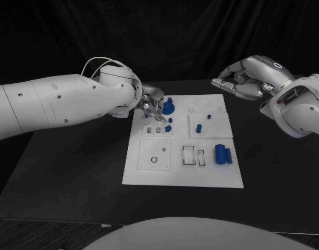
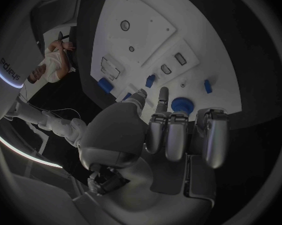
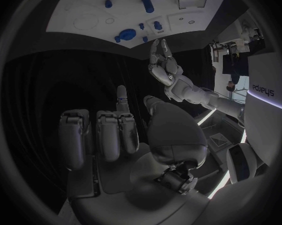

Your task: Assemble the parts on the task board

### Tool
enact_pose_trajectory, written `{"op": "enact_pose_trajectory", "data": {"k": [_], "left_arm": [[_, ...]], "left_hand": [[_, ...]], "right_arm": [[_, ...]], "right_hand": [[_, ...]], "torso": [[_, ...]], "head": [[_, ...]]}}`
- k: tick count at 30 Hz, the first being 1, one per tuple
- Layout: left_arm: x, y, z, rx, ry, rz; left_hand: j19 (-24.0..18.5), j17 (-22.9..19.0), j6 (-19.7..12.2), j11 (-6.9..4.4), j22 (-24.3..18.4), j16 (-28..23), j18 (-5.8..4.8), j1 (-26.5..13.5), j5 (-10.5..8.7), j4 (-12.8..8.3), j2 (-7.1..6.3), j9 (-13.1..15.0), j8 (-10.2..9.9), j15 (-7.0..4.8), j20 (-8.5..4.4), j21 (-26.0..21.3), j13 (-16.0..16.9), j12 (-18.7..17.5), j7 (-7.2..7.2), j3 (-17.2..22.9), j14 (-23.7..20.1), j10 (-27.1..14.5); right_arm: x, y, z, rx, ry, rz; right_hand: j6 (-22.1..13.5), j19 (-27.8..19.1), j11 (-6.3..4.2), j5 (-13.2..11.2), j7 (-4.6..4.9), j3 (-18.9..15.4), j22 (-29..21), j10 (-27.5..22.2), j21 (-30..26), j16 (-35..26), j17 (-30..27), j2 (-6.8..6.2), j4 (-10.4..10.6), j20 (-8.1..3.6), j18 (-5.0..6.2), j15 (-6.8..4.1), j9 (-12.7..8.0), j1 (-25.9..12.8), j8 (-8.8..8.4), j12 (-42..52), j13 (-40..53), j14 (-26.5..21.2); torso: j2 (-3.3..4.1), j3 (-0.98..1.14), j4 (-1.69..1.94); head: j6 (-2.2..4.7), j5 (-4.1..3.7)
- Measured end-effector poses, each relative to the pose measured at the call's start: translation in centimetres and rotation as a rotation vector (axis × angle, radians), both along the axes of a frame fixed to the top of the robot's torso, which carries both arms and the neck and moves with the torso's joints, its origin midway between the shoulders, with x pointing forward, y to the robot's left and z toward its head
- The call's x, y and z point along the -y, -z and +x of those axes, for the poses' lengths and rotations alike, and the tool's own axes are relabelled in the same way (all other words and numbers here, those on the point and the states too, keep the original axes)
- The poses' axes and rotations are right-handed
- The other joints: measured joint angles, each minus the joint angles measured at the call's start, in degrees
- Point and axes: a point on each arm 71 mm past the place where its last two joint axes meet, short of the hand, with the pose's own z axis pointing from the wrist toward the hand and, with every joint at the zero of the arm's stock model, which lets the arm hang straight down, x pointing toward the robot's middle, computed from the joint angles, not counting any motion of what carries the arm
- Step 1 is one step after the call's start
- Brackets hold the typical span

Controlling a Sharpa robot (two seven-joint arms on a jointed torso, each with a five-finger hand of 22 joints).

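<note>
The white task board (image 1: 176,172) lies mid-table. A round blue part (image 1: 169,108) stands near its far left corner, with small blue parts (image 1: 198,127) beside it. Two blue cylinders (image 1: 223,154) lie at the board's right side. My left hand (image 1: 150,105) hovers over the far left corner, just left of the round part (image 2: 180,104). Its thumb and one finger (image 2: 163,95) point down, slightly apart, with nothing between them; the other fingers are curled. My right hand (image 1: 242,81) hangs curled and empty beyond the board's far right corner. The right wrist view shows the board (image 3: 78,7) and my left hand (image 3: 163,61).
The board has rectangular slots (image 1: 194,155) and a ring-shaped recess (image 1: 154,159) in its near half, and circular outlines (image 1: 203,103) at its far right. Bare black table (image 1: 69,177) surrounds the board on all sides.
</note>
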Motion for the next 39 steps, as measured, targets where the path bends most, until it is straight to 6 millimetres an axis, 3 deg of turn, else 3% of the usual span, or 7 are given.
{"op": "enact_pose_trajectory", "data": {"k": [11,18,24,39], "left_arm": [[1.6,-0.3,0.7,0.094,0.041,0.042],[2.0,-0.3,0.8,0.111,0.055,0.055],[2.3,-0.2,0.8,0.114,0.068,0.059],[3.2,0.6,0.3,0.096,0.104,0.054]], "left_hand": [[0.0,0.0,-2.2,0.00,0.0,0.0,0.00,0.3,0.38,0.2,-0.29,1.0,0.0,0.00,0.00,0.2,0.0,0.0,0.61,-0.9,0.0,0.0],[0.0,0.0,-2.6,-0.01,0.0,0.0,0.00,0.0,-0.46,0.8,-0.59,1.8,0.4,0.00,0.00,0.2,0.0,0.0,0.64,-1.8,0.0,0.0],[0.0,0.0,-2.9,-0.01,0.0,0.0,0.01,-1.4,-3.91,2.1,-1.05,3.3,1.9,0.00,0.00,0.2,0.0,0.0,0.34,-3.4,0.0,0.0],[0.0,0.0,-0.7,-0.65,0.0,0.0,0.00,-1.8,-4.01,2.6,-1.41,7.6,5.6,-0.22,0.00,0.2,0.0,0.0,-0.90,-5.3,-0.2,0.0]], "right_arm": [[0.8,1.4,0.0,-0.074,0.031,0.014],[0.9,1.6,0.1,-0.097,0.040,0.011],[0.9,1.9,0.2,-0.115,0.043,0.007],[0.5,2.5,0.3,-0.149,0.041,-0.006]], "right_hand": [[-0.2,0.0,0.00,0.2,0.18,0.0,0.0,0.0,0.0,0.0,0.0,0.00,0.0,0.00,0.01,0.00,0.2,0.0,0.20,0.0,0.0,0.0],[-0.6,0.0,0.00,0.1,0.18,0.0,0.0,0.0,0.0,0.0,0.0,0.00,0.0,0.00,0.02,0.00,0.6,0.0,0.83,0.0,0.0,0.0],[-0.6,0.0,0.00,-0.5,0.18,0.0,0.0,0.0,0.0,0.0,0.0,0.00,0.0,0.00,0.02,0.00,1.0,0.0,1.43,0.0,0.0,0.0],[-0.6,0.0,0.00,-1.3,0.19,0.3,0.0,0.0,0.0,0.0,0.0,0.01,0.0,0.00,0.02,-0.01,1.7,-0.5,2.32,0.0,0.0,0.0]], "torso": [[-0.01,0.07,-0.06],[-0.03,0.04,-0.04],[-0.05,0.00,-0.02],[-0.07,-0.03,0.01]], "head": [[0.00,0.28],[0.00,0.08],[0.00,0.24],[0.00,0.13]]}}
